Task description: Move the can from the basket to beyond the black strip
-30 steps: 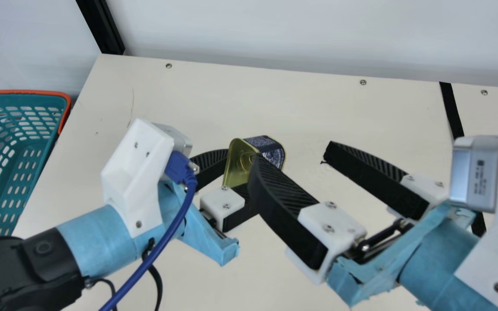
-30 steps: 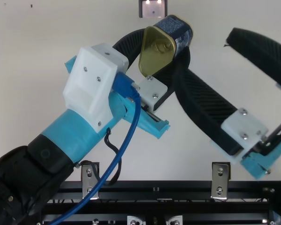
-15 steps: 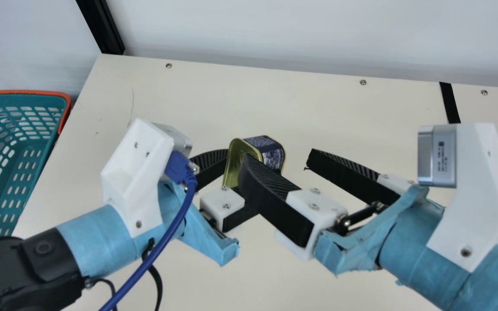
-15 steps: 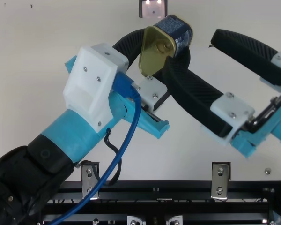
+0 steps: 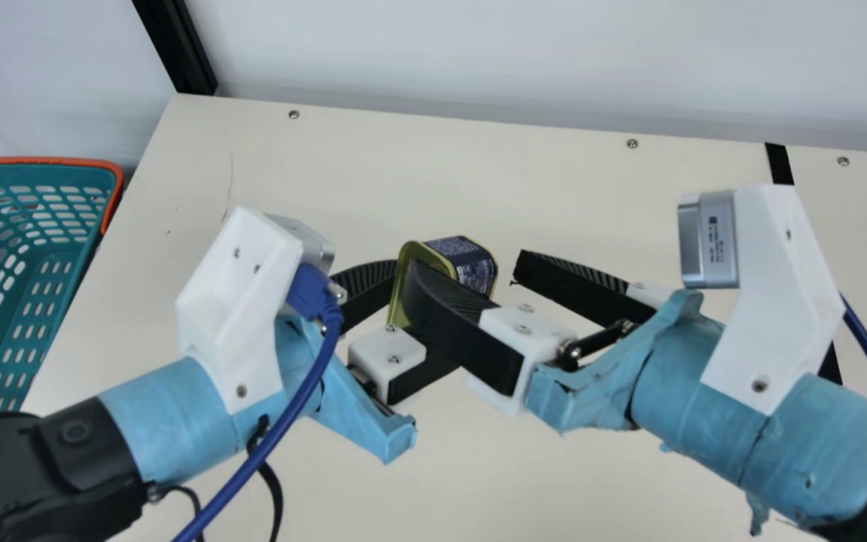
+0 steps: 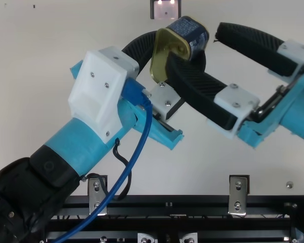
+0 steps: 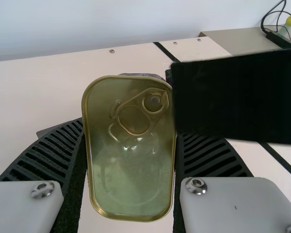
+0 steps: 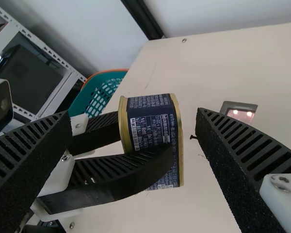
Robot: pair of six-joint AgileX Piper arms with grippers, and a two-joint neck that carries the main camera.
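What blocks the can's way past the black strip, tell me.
The right pincer does: in the main view it stands open between the can, gripped by the left pincer, and the black strip, which the right arm partly covers.

The can [image 7: 131, 189] has a smooth, glossy metal end. On either side of it, the left claw [image 6: 180, 44] is matt, ribbed; left of the can, the basket [image 5: 42, 160] looks plastic.
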